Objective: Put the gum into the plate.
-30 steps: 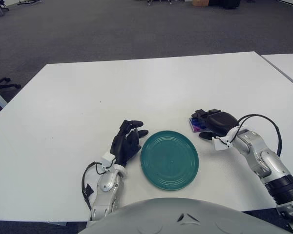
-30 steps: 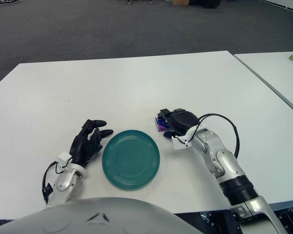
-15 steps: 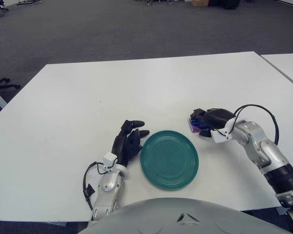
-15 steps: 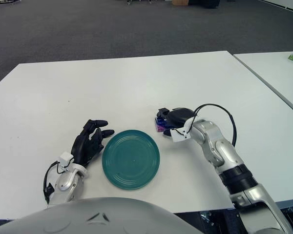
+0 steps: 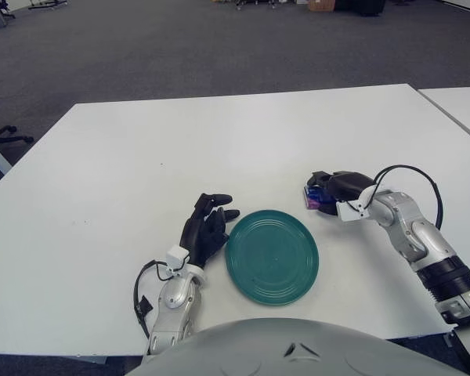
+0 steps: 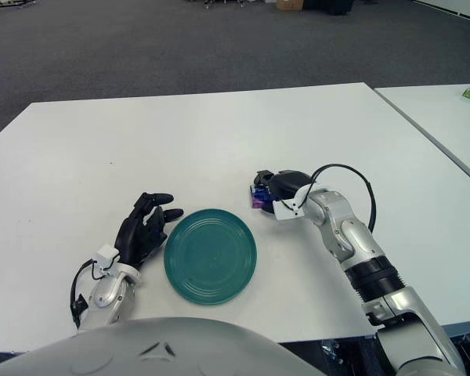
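Note:
The gum [image 5: 316, 200] is a small blue, purple and pink pack on the white table, just right of and beyond the round green plate [image 5: 272, 256]. My right hand [image 5: 334, 186] lies over the pack with its black fingers curled around it, hiding most of it. Only the pack's left end shows, also in the right eye view [image 6: 258, 199]. The pack looks to be at table level, apart from the plate's rim. The plate holds nothing. My left hand [image 5: 206, 225] rests on the table just left of the plate, fingers relaxed and holding nothing.
The white table [image 5: 219, 149] stretches far beyond and to the left. A second white table [image 5: 462, 106] stands to the right across a narrow gap. Grey carpet floor lies behind. A black cable loops over my right wrist [image 5: 407, 172].
My right forearm has swung and the hand has turned and shifted a little over the gum. The gum has barely shifted. The left hand and the plate have not moved.

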